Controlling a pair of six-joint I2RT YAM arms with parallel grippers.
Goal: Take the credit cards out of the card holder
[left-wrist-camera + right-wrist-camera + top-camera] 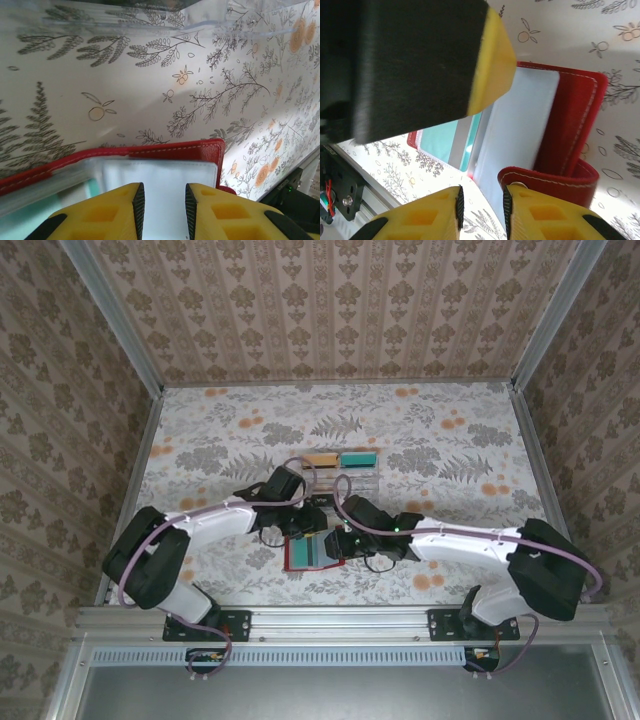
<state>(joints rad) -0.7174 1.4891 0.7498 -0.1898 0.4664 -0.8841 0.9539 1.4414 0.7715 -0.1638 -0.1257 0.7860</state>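
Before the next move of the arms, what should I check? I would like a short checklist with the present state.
1. Holder lies open: ok.
2. Pale inner face uncovered: ok.
3. Left gripper over the pale face: ok; whether it grips, cannot tell.
4. Right gripper beside the red tab: ok; whether it grips, cannot tell.
5. Cards out: not ok; the teal card sits in the holder.

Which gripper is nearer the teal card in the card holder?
Left. The left gripper is over the open card holder, with the teal card right beside it. The right gripper is at the tab side, the pale inner face between.
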